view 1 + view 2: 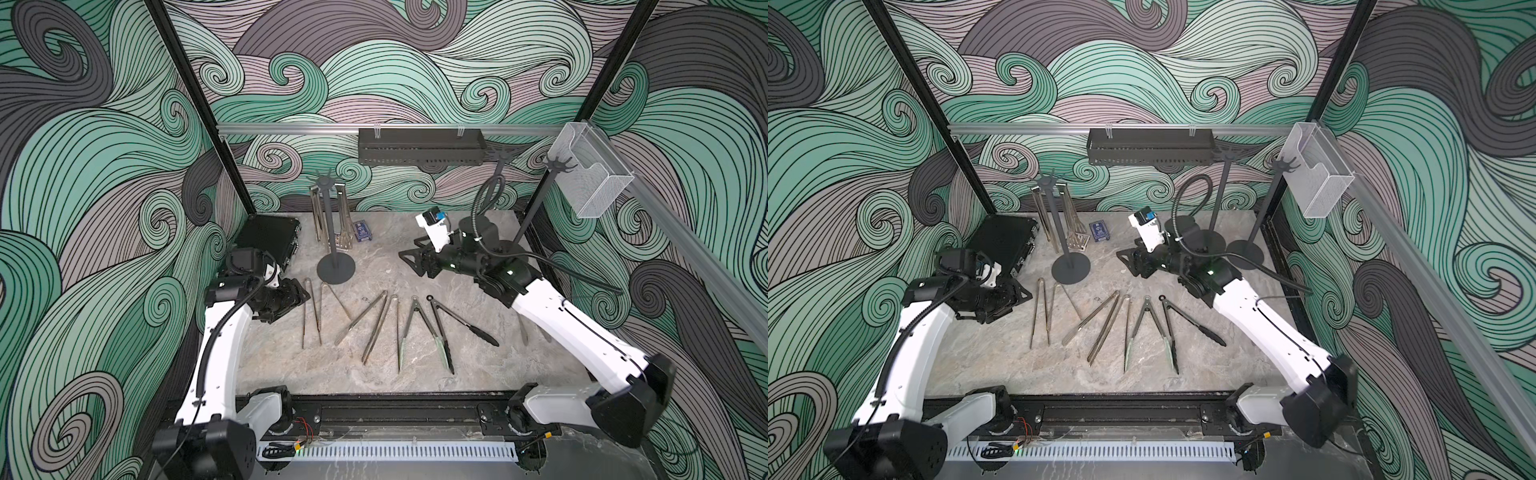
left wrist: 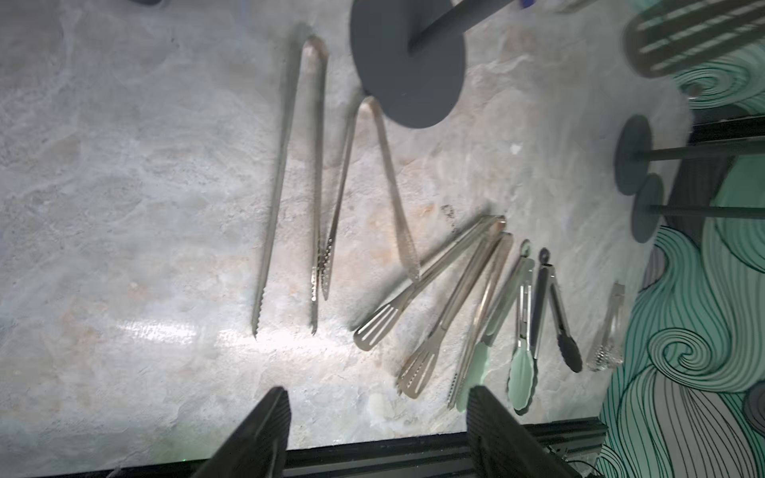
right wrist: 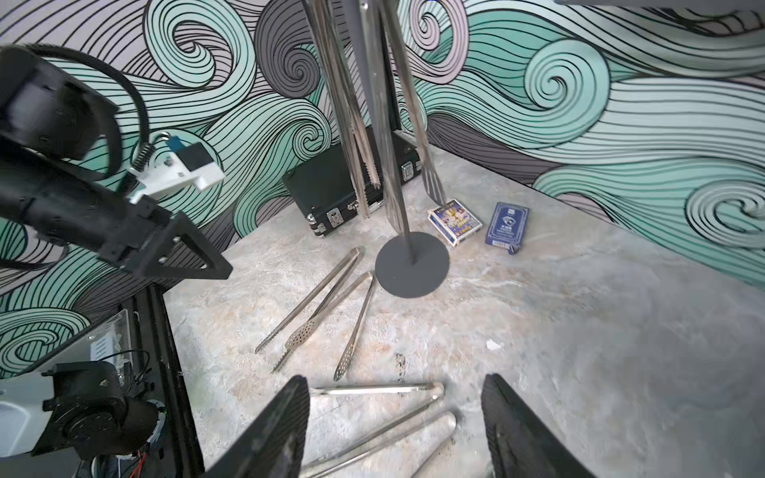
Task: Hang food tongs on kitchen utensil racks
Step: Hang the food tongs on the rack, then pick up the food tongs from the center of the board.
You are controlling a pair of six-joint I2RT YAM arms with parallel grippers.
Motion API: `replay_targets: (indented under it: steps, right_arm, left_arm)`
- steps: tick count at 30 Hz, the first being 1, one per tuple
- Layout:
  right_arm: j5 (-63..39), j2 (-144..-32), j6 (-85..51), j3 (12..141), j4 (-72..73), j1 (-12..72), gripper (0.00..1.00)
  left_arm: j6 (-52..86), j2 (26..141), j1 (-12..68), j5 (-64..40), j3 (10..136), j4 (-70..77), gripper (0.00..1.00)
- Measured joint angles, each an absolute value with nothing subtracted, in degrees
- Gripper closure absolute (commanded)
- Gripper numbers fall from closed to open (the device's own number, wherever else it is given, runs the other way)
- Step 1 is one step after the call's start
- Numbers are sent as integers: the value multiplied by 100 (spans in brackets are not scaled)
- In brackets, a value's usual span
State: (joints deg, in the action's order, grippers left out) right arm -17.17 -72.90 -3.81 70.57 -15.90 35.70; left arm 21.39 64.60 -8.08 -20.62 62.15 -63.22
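1. Top views: this looked like the gap between picks. The left rack (image 1: 330, 224), near the table's back edge left of centre, carried two steel tongs (image 1: 318, 212) hanging off its crown. The rest lay flat on the table (image 1: 291, 374).
2. Left arm: elbow high over the front-left corner, wrist low by the left edge. The left gripper (image 1: 301, 297) pointed toward table centre, just beside the hinge end of the long serrated tongs (image 1: 305, 316). In the left wrist view its fingers (image 2: 265, 426) were spread with nothing between them.
3. Row across mid-table, left to right: serrated pair, perforated tongs (image 1: 337, 301), two slotted tongs (image 1: 360, 318), green-tipped tongs (image 1: 408, 328), black-tipped tongs (image 1: 463, 322) with ring end toward the back. One more small pair (image 1: 523, 332) lay near the right edge, partly under the right arm.
4. Right arm: extended from the front-right corner toward the back, forearm raised. The right gripper (image 1: 405, 255) hung above table centre, pointing at the left rack. In the right wrist view its fingers (image 3: 281, 422) were spread and empty.
5. Two right racks (image 1: 539, 203) stood in the back-right corner, crowns bare as far as visible.
6. Next, my read: drop a gripper on a hinge or ring end, pinch, lift until the tongs hang vertical, then thread the loop over a free hook. The left gripper was nearest the serrated pair. The hooks looked thin, so alignment would matter.
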Motion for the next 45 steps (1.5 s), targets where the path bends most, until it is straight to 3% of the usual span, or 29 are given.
replay_targets:
  steps: [5, 11, 24, 36, 45]
  right_arm:
    - [-1667, -6458, -720, 6156, -1570, 3562, 34]
    - [-1594, -5771, -950, 5555, -1581, 3566, 34]
    - [-1542, -5649, -1079, 5422, -1511, 3511, 34]
    - [-1546, -5649, -1116, 5395, -1468, 3452, 34]
    - [-1549, -5649, -1118, 5374, -1422, 3441, 33]
  left_arm:
    - [2283, 7570, -803, -1653, 6226, -6346, 42]
    - [2416, 8814, -681, -1262, 6261, -6307, 43]
    - [2510, 10230, -276, -475, 6678, -5898, 46]
    - [2530, 10833, -51, 132, 6943, -5629, 61]
    - [2606, 10853, -23, 248, 6923, -5577, 81]
